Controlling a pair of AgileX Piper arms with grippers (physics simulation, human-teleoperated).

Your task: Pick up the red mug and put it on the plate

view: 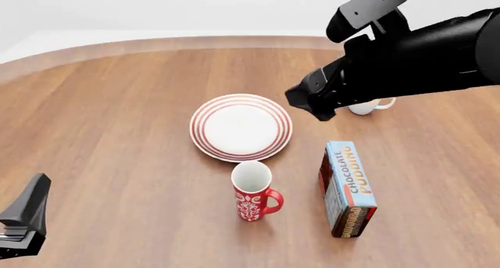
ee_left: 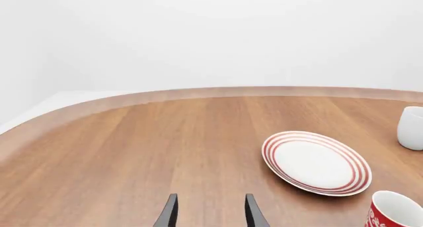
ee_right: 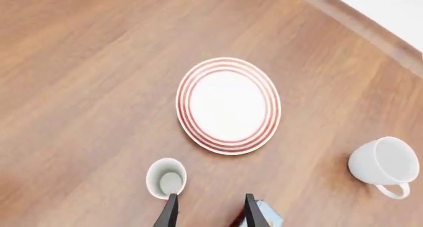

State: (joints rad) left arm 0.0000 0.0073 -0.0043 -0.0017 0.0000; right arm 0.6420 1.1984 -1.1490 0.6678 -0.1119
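My right gripper (ee_right: 208, 212): fingers parted, nothing between them, high above table (view: 109, 133), red mug (ee_right: 165, 179) just beside one fingertip in right wrist view. My left gripper (ee_left: 210, 213): fingers parted too, empty, low at lower left of front view. Red mug (view: 253, 192) upright, lower centre of front view, handle toward right, just below plate (view: 240, 126), apart from it. Chocolate pudding box (view: 348, 188) right of mug. White mug (view: 366, 107) upper right, partly behind my right arm.
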